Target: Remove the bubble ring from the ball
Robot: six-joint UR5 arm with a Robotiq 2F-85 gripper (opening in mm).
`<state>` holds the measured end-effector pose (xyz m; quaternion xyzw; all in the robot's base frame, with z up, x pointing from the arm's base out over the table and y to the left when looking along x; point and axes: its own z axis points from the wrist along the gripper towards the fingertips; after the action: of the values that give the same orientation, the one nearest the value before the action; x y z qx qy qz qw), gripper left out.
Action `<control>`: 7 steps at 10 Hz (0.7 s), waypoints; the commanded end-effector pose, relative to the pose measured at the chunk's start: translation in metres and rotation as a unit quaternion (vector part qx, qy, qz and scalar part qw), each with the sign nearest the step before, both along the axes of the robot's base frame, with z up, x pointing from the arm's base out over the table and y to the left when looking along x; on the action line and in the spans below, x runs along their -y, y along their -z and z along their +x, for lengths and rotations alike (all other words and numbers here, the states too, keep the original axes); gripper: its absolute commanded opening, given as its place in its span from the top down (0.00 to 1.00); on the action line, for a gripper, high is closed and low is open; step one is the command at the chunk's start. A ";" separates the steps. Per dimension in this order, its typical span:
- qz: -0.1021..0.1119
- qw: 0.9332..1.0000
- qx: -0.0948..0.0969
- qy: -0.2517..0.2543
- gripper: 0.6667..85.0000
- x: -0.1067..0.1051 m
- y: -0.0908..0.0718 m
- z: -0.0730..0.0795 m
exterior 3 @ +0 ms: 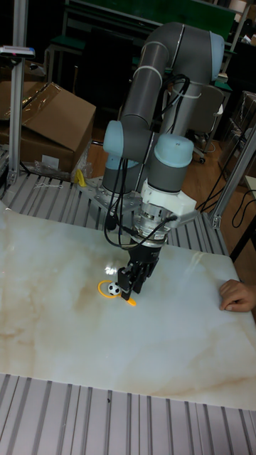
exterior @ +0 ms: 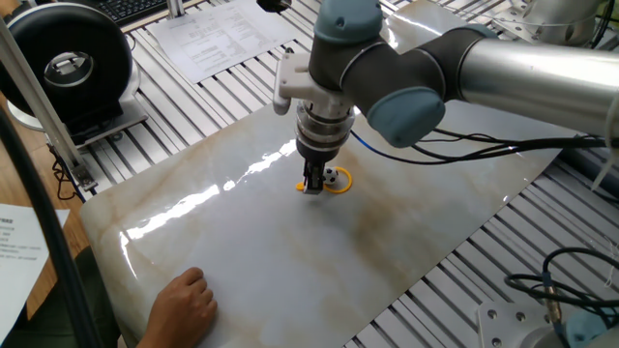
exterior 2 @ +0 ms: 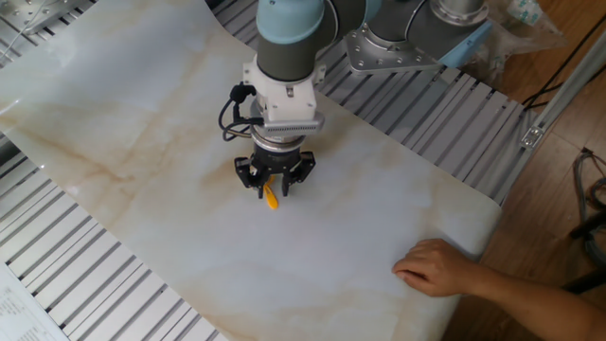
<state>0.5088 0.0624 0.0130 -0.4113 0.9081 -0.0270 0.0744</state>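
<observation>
Centrally on the marble slab, the gripper is open just over the bubble ring's handle; the ring is encircling the ball, far from every edge.

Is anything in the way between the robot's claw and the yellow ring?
Nothing visible is. The gripper is right down at the handle end of the bubble ring, on the marble board. The ball sits inside the hoop, beside the fingers, not between them and the handle.

Yellow-orange bubble ring flat, encircling soccer-patterned ball
</observation>
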 end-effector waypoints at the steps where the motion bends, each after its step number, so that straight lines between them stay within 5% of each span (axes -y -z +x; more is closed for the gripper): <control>1: 0.008 1.000 0.003 0.002 0.49 -0.001 0.003 0.003; 7: 0.009 1.000 0.008 -0.001 0.53 -0.001 0.008 0.007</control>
<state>0.5135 0.0627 0.0054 -0.4149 0.9059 -0.0264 0.0812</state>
